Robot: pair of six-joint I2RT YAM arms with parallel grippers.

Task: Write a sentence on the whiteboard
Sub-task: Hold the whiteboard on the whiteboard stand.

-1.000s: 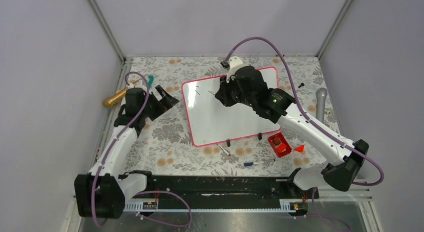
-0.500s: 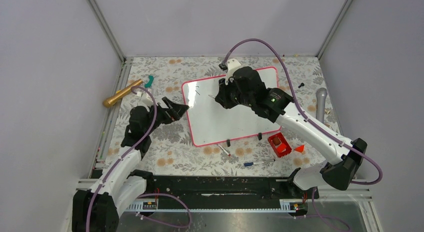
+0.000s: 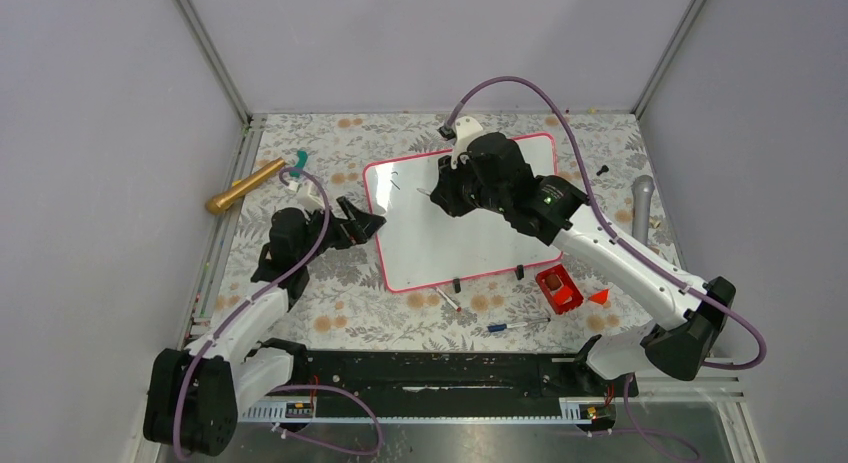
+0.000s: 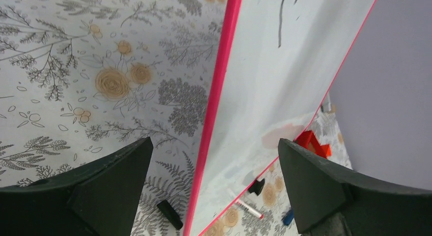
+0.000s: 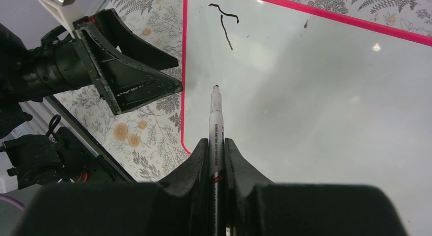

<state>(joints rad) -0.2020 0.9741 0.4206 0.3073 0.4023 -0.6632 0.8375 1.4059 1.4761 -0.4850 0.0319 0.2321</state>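
At the table's centre in the overhead view, the whiteboard point(image 3: 450, 245) lies flat on the floral cloth point(image 3: 330, 273), slightly skewed, with its two black clips point(image 3: 457, 283) on the 6 o'clock edge. The sentence point(image 5: 224, 22) is barely begun: only a couple of short black strokes sit in the board's 10 o'clock corner, so nearly all the writing is judged to remain. The right gripper point(image 5: 216, 144) reaches in from 4 o'clock and is clamped tight on a marker point(image 5: 214, 119). It holds the marker along the line of the fingers with the tip pointing forward, just short of those strokes, a pose that suits drawing the next letter. The tip is held above the surface, not touching it. The left gripper point(image 4: 214, 144) sits at the board's 9 o'clock edge, jaws spread as wide as they go and holding nothing. From its wrist view the pink frame runs between the two fingers. That placement looks meant to brace or pin the board against sliding under the pen, though contact with the frame is not clear.
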